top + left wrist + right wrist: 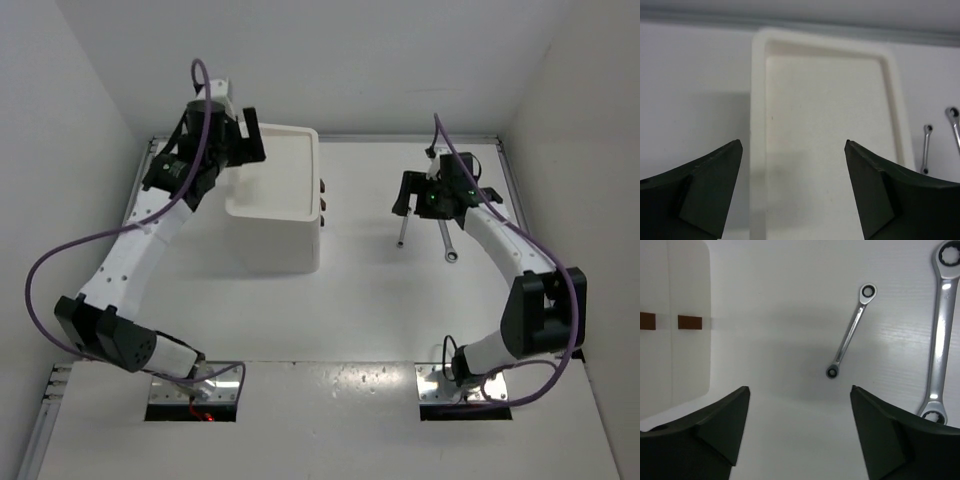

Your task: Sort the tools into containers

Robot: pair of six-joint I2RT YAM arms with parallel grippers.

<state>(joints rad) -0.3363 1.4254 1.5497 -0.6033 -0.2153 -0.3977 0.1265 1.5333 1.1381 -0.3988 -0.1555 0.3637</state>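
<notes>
The white drawer unit (pixel 275 225) stands left of centre, with a recessed tray top (pixel 825 125) and dark brown knobs (pixel 323 200) facing right. My left gripper (pixel 251 136) hangs open and empty above the tray's far left part; the tray is bare in the left wrist view. Two silver wrenches lie on the table right of the unit, a small one (pixel 401 232) and a longer one (pixel 447 242). My right gripper (pixel 402 192) is open and empty well above the small wrench (pixel 850 332), with the longer wrench (pixel 940 335) to its side. The screwdrivers and pliers are out of view.
White walls close in the table at the back and on both sides. The unit's knobbed front (pixel 690 322) shows at the left of the right wrist view. Both wrenches also show at the right edge of the left wrist view, the small one (pixel 926 149) and the longer one (pixel 955 125).
</notes>
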